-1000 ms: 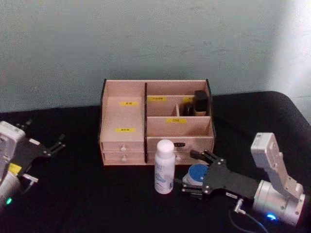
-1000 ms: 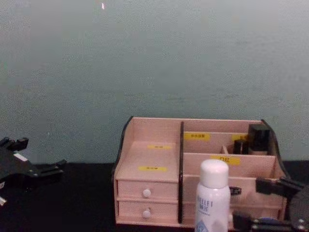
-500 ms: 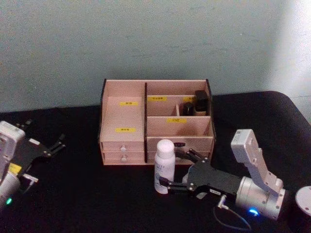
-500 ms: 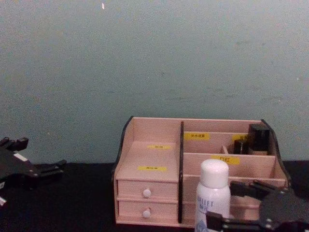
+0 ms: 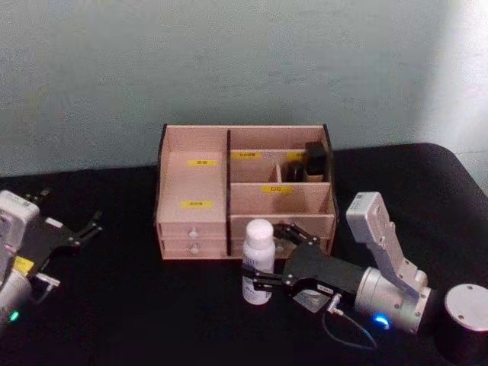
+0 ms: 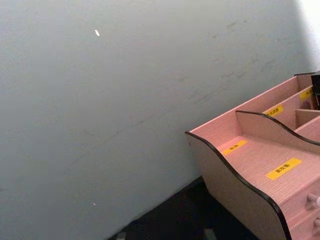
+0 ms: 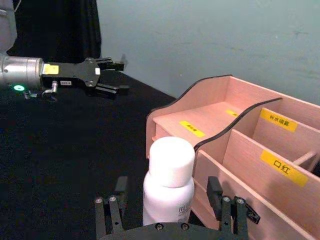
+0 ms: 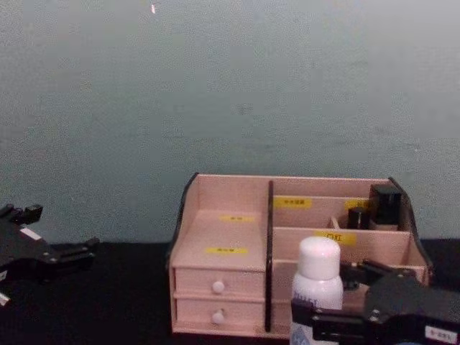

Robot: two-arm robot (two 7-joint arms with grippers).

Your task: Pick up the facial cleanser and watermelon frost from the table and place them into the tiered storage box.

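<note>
While the left gripper [image 5: 90, 227] sits parked and spread at left, the right gripper [image 5: 264, 256] straddles the upright facial cleanser [image 5: 258, 235], jaws wide, before the tiered storage box [image 5: 194, 183].

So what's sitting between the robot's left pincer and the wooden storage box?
Nothing: in the head view, just bare black table lies between the left pincer and the tiered storage box. The right pincer straddles the facial cleanser.
</note>
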